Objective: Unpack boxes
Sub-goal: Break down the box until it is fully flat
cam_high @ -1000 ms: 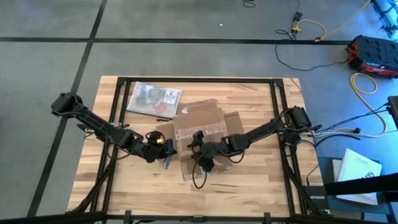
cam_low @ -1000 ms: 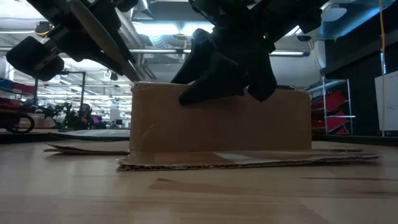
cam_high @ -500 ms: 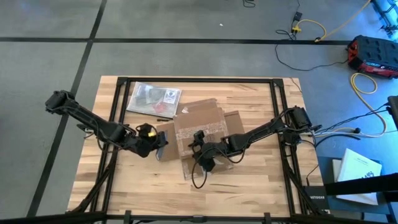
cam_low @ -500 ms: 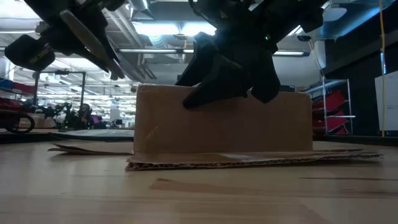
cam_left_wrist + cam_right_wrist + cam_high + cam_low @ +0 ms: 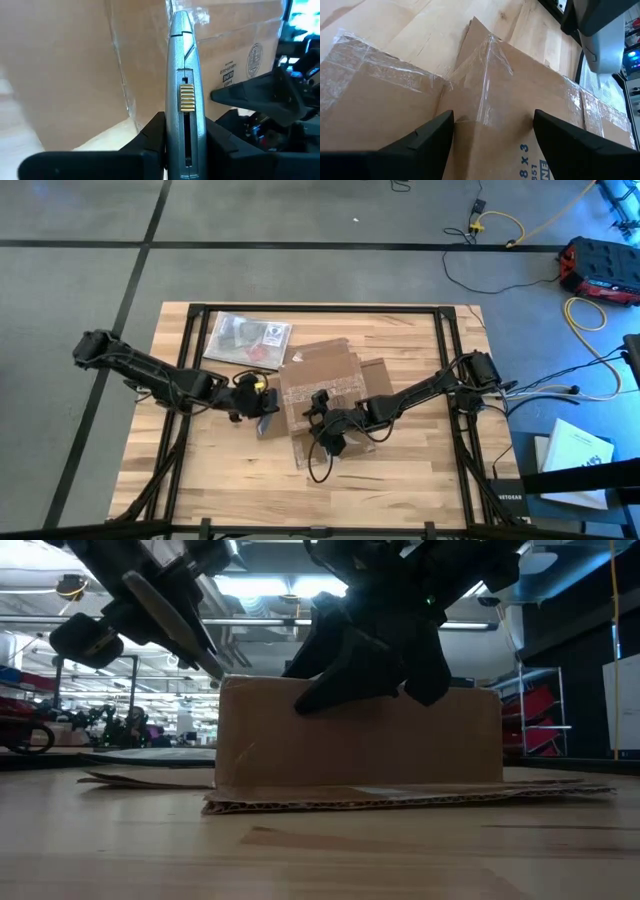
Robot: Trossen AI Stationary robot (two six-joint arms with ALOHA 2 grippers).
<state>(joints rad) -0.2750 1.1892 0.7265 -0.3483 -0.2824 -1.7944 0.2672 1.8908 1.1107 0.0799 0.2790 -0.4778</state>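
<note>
Pincers at the box.
My left pincer (image 5: 182, 145) grips a silver cutter (image 5: 183, 90) beside the box (image 5: 322, 385); my right pincer (image 5: 492, 125) spreads wide over the taped cardboard.

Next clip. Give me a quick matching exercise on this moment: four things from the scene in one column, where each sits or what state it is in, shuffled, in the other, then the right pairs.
Things
1. left pincer
2. right pincer
3. cardboard box
4. clear plastic bag

States or places
A. lies flat near the table's far left corner
B. shut on a grey utility knife, at the box's left edge
C. open, over the box's taped top
D. mid-table, flaps spread, shiny tape strips on it

Pairs: 1-B, 2-C, 3-D, 4-A
</note>
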